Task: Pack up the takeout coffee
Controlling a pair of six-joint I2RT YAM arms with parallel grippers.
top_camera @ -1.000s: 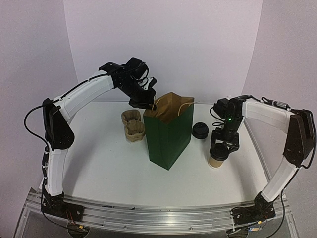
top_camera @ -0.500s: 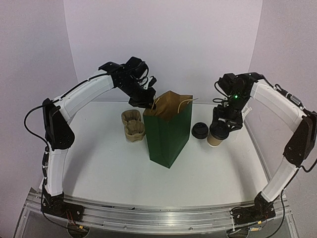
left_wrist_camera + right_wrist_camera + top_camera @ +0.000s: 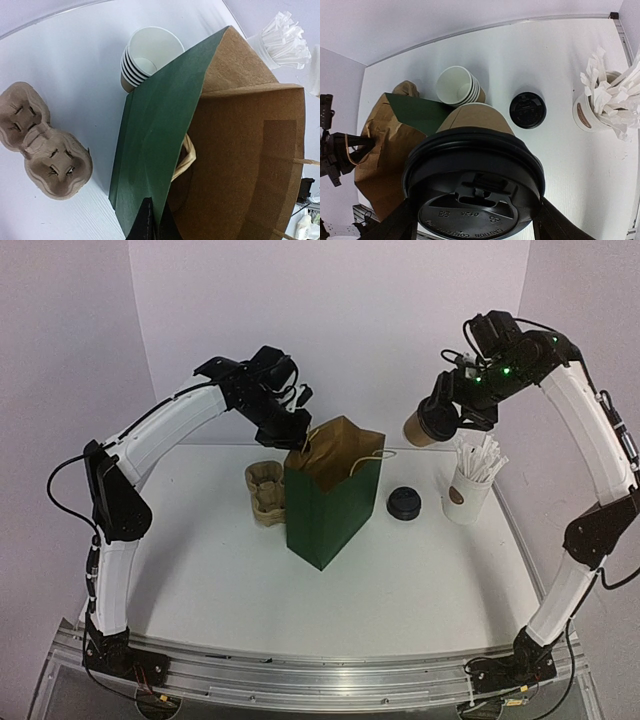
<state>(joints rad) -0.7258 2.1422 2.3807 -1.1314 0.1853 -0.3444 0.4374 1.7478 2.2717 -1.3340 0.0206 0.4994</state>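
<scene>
While left fingers pinch the rim of the green bag, right fingers clasp the takeout coffee in open air.

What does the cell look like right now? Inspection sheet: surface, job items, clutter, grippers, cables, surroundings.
Surface: white table; no spills seen.
Job's things: takeout coffee, lid on, held tilted in the air, up and right of the green paper bag, which stands open.
Clutter: loose black lid right of the bag; pulp carrier left of it; stack of empty cups behind it; white cup of wrapped sticks at far right.
Grippers: left gripper pinches the bag's rim; right gripper clamps the coffee.
Cables: black cable loop at the left arm; none seen among the items.
Surroundings: plain white backdrop; aluminium rail at the near edge.
</scene>
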